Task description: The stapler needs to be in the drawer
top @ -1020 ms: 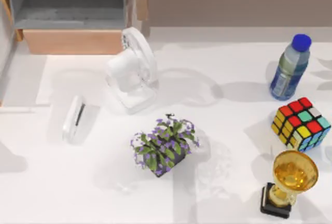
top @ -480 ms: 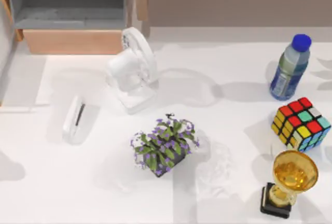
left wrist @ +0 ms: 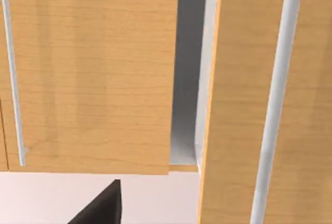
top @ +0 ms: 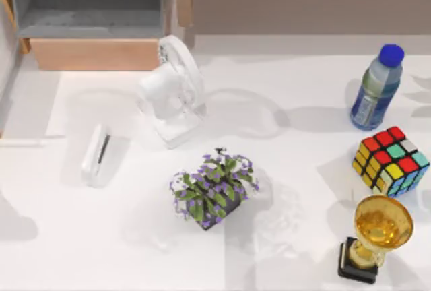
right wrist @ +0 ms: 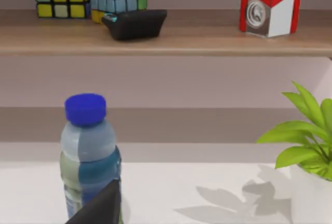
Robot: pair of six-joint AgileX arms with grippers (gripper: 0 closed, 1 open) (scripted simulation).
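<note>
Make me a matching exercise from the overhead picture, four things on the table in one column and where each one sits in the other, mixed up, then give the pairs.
Things
1. stapler
2. bottle
3. trophy
4. fan

Places
A. just in front of the drawer's wooden front panel
B. table's left side, lying flat
C. right front corner, in front of the puzzle cube
D. right side, behind the puzzle cube

Pairs: 1-B, 2-D, 3-C, 4-A
</note>
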